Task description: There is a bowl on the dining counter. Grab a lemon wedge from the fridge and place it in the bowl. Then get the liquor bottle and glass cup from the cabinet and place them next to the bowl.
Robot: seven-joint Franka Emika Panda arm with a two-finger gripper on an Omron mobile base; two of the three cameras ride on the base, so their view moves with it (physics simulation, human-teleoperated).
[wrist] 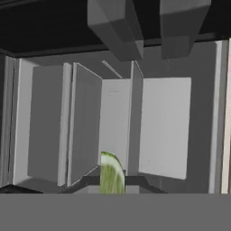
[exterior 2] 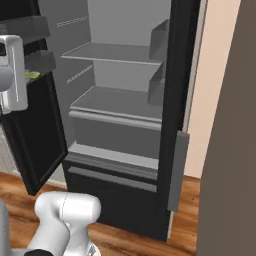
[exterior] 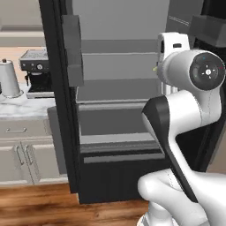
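The black fridge (exterior: 119, 90) stands open, showing bare grey shelves (exterior 2: 117, 102). A yellow-green lemon wedge (wrist: 111, 173) sits between my dark fingertips, just in front of the fridge interior; my gripper (wrist: 112, 186) is shut on it. A sliver of the wedge (exterior: 155, 68) peeks out beside my white hand at the fridge's right side, and the same wedge (exterior 2: 32, 75) shows next to the left door bins. The bowl, dining counter, liquor bottle and glass cup are out of view.
Both fridge doors hang open: one black door (exterior: 59, 88) to the left, the other (exterior 2: 175, 115) to the right. A wall counter (exterior: 22, 109) carries a coffee machine (exterior: 37, 66) and a paper towel roll (exterior: 9, 79). A beige wall (exterior 2: 215, 100) flanks the fridge over wood floor (exterior: 39, 205).
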